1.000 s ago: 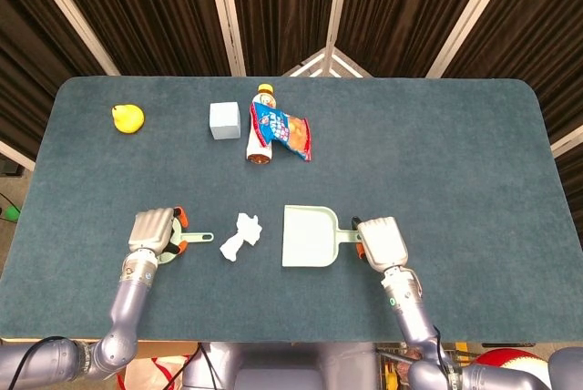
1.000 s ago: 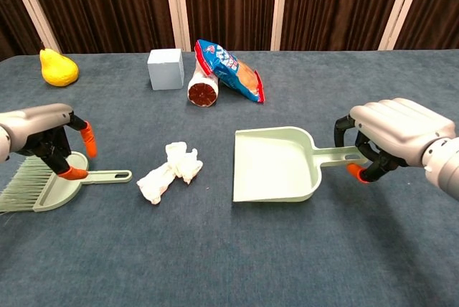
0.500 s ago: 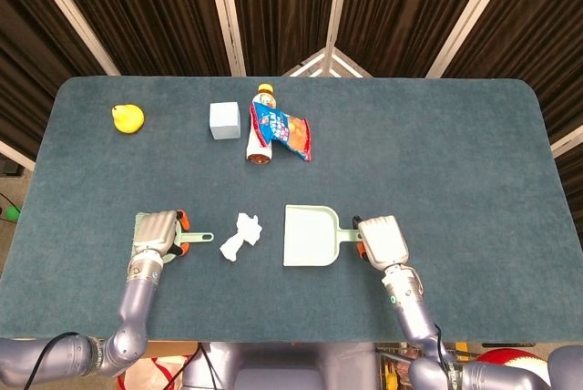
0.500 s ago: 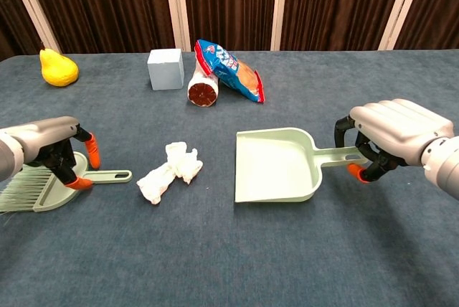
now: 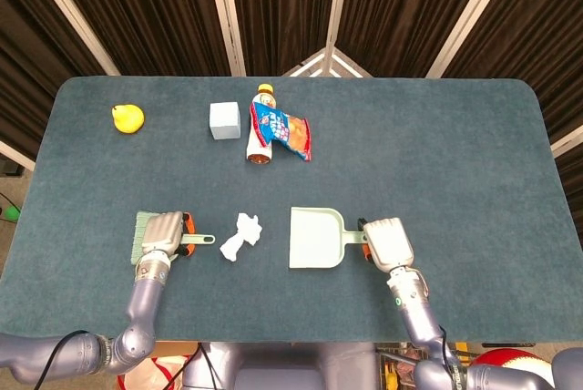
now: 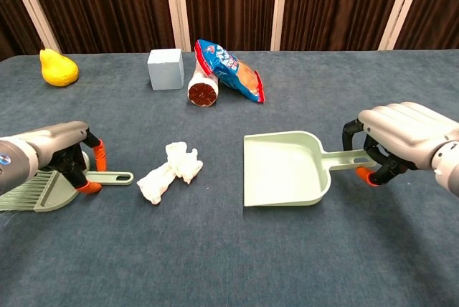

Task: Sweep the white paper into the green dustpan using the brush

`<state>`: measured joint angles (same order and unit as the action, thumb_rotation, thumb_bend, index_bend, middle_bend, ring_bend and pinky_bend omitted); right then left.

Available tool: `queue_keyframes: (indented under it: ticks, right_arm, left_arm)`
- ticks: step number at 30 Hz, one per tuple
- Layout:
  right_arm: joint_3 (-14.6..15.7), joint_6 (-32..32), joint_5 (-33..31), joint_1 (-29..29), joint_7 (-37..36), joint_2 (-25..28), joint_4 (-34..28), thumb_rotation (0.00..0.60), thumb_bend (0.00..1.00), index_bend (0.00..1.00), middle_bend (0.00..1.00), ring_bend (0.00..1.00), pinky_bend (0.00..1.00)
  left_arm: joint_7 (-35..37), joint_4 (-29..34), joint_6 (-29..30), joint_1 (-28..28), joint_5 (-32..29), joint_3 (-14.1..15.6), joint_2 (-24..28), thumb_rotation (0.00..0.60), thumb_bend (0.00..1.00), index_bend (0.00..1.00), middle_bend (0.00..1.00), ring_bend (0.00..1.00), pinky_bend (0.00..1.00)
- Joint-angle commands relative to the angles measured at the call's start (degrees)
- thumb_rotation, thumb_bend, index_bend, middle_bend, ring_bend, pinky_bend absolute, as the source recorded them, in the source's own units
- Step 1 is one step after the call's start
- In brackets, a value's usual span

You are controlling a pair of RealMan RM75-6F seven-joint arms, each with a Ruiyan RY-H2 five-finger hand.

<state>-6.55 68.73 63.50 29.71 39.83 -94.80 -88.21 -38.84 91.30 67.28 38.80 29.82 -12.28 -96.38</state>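
The crumpled white paper (image 5: 240, 235) (image 6: 170, 171) lies on the table between the two tools. Left of it lies the pale green brush (image 5: 144, 229) (image 6: 41, 189), its handle pointing right toward the paper. My left hand (image 5: 166, 233) (image 6: 50, 149) sits low over the brush's neck, with orange fingertips (image 6: 90, 186) on either side of the neck and still apart. The green dustpan (image 5: 314, 238) (image 6: 282, 168) rests flat to the right of the paper, its mouth facing the paper. My right hand (image 5: 387, 242) (image 6: 407, 132) grips the dustpan's handle.
At the back stand a yellow pear (image 5: 127, 118) (image 6: 58, 67), a pale cube (image 5: 224, 120) (image 6: 166, 68), and a bottle (image 5: 260, 135) (image 6: 203, 84) lying under a blue snack bag (image 5: 284, 128) (image 6: 229, 61). The table's front edge is close behind both hands.
My left hand has dropped lower and moved right over the brush's neck, uncovering the bristles in the head view. My right hand has pulled the dustpan slightly right, away from the paper.
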Motion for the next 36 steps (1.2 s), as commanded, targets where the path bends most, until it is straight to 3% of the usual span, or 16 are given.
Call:
queue_keyframes:
  ticks: [1, 9, 17, 36]
  right_arm:
    - [0.3, 0.1, 0.2, -0.1, 0.0, 0.1, -0.1, 0.6, 0.48, 0.61, 0.86, 0.87, 0.87]
    - [1.1, 1.1, 0.8, -0.6, 1.3, 0.5, -1.2, 0.6, 0.48, 0.61, 0.86, 0.87, 0.87]
    - [-0.3, 2.4, 0.0, 0.8, 6.8, -2.1, -0.5, 0.6, 0.48, 0.61, 0.86, 0.87, 0.87]
    - [-0.9, 3.2, -1.3, 1.2, 9.4, -4.1, 1.6, 0.6, 0.48, 0.61, 0.86, 0.87, 0.87]
  left_arm:
    - [2.0, 1.1, 0.6, -0.2, 1.5, -1.2, 0.2, 0.6, 0.62, 0.77, 1.0, 1.0, 1.0]
    - [7.1, 7.3, 1.3, -0.3, 4.5, -5.0, 1.8, 0.6, 0.62, 0.77, 1.0, 1.0, 1.0]
    - [7.7, 11.0, 2.5, 1.6, 5.5, -7.1, 0.9, 0.6, 0.62, 0.77, 1.0, 1.0, 1.0]
    - [11.4, 7.7, 2.2, 7.0, 5.0, -10.6, -8.4, 0.6, 0.63, 0.78, 1.0, 1.0, 1.0]
